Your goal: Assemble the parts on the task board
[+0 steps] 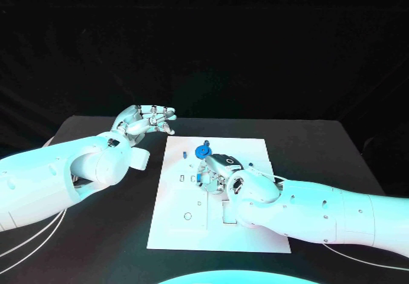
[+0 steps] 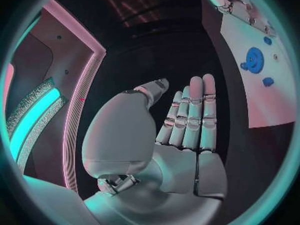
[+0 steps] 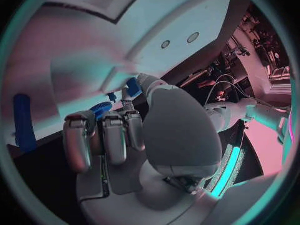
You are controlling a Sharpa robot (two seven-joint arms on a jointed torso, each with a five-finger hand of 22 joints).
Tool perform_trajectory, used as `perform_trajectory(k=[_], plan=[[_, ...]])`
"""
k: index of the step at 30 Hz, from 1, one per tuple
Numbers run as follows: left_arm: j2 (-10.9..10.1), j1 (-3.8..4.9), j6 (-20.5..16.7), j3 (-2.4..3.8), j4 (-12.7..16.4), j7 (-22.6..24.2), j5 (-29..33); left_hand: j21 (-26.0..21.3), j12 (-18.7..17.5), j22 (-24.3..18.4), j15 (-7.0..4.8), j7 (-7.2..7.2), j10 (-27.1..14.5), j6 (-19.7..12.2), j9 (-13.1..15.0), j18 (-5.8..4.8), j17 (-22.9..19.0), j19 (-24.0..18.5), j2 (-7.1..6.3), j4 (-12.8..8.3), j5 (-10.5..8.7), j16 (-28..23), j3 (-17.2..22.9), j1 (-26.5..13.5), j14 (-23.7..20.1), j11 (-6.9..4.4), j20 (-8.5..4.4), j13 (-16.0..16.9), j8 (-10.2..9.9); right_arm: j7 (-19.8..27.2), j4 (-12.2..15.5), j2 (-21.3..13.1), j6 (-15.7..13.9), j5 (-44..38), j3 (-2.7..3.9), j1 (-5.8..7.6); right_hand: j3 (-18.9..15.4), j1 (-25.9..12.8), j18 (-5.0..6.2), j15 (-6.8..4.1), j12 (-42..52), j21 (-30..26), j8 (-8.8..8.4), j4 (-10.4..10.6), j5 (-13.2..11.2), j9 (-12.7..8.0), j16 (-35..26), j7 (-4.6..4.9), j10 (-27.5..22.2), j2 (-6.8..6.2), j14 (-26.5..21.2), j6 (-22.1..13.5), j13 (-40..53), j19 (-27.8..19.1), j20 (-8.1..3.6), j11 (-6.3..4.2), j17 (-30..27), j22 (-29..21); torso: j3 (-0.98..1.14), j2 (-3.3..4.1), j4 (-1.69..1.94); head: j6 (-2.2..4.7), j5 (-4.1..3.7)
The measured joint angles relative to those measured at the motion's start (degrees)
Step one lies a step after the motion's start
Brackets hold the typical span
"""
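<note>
Surface: black table, white task board at its middle.
Part: blue gear on the board's far half, beyond right hand's knuckles.
Right hand: fingers curled at a small blue part; hold unclear.
Left hand: spread, empty, beside the board's far corner.
Handling: likely light, rigid, slippery; take by rim.

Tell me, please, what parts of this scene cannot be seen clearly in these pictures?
- Board middle, head view: covered by the right hand.
- Right hand's hold, right wrist view: a small blue part sits at its fingertips; whether it is pinched is unclear.
- Blue gear, head view: too small to show teeth; left wrist view shows it better.
- Blue bar, right wrist view: blurred near the rim.
- Left hand: open, off the board.
</note>
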Motion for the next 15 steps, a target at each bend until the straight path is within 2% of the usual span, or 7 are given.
perform_trajectory(k=[4, 6, 10, 15], plan=[[0.0, 0.00, 0.1, 0.00, 0.0, -0.1, -0.1, 0.0, 0.0, 0.0, 0.00, 0.00, 0.0, 0.0, 0.0, 0.00, 0.0, 0.0, 0.00, 0.0, 0.00, 0.0, 0.0, 0.0, 0.0, 0.00, 0.00, 0.0, 0.0, 0.0, 0.1, 0.0, 0.0, 0.0, -0.01, 0.00, -1.9, -0.3, 0.00, 0.08, -0.3, 0.0, -0.18, 0.3, -2.5, -0.2, 0.0, 0.19, 0.0, -0.34, 0.1, -0.6, 0.0, 0.0, 0.01, 0.41, 0.0, 0.0, 0.01, 0.01, -0.01, 0.04, 0.05], [0.0, 0.00, 0.1, 0.00, 0.0, -0.1, -0.2, 0.0, 0.0, 0.0, 0.00, 0.00, 0.0, 0.0, 0.0, 0.00, 0.0, 0.0, 0.00, 0.0, 0.00, 0.0, 0.0, 0.0, 0.0, 0.00, 0.00, 0.0, 0.0, 0.0, 0.1, 0.0, -0.1, 0.0, -0.02, -0.01, -3.2, -0.4, 0.00, 0.08, -0.4, 0.0, -0.30, 0.4, -3.8, -0.3, 0.0, 0.20, 0.0, -0.33, 0.1, -0.6, 0.0, 0.0, 0.41, 0.41, 0.0, 0.0, 0.01, 0.02, -0.01, 0.05, 0.07], [0.0, 0.00, 0.1, 0.00, 0.0, -0.2, -0.3, 0.0, 0.0, 0.1, 0.00, 0.00, 0.0, 0.0, 0.0, 0.00, 0.0, 0.0, 0.00, 0.0, 0.00, 0.0, 0.0, 0.0, 0.0, 0.00, 0.00, 0.0, 0.0, 0.0, 0.3, -0.1, -0.3, 0.0, -0.03, -0.02, -6.0, -1.5, 0.00, 0.08, -0.9, 0.0, -0.51, 0.5, -6.3, -0.5, 0.0, 0.29, 0.0, 0.20, 0.1, -1.1, 0.0, 0.0, 0.41, 0.41, 0.0, 0.0, 0.01, 0.02, -0.01, 0.05, 0.05], [0.0, 0.00, 0.2, 0.00, -0.1, -0.5, -0.8, 1.1, 0.5, 0.7, -0.27, 0.00, 0.7, 0.0, 0.0, 0.00, 0.4, 0.0, -0.70, 0.3, 0.00, 1.5, -0.3, -1.2, 0.0, -0.21, 0.00, 0.2, 0.0, 0.0, 1.3, -0.6, -1.1, -0.2, -0.03, -0.05, -8.1, -1.6, 0.00, 0.48, -1.1, 0.0, -0.51, 0.6, -7.3, -0.6, 0.0, 0.26, 0.1, 0.34, 0.1, -1.5, 0.0, 0.0, 0.41, 0.47, 0.0, 0.0, 0.03, 0.01, -0.01, 0.01, 0.04]])
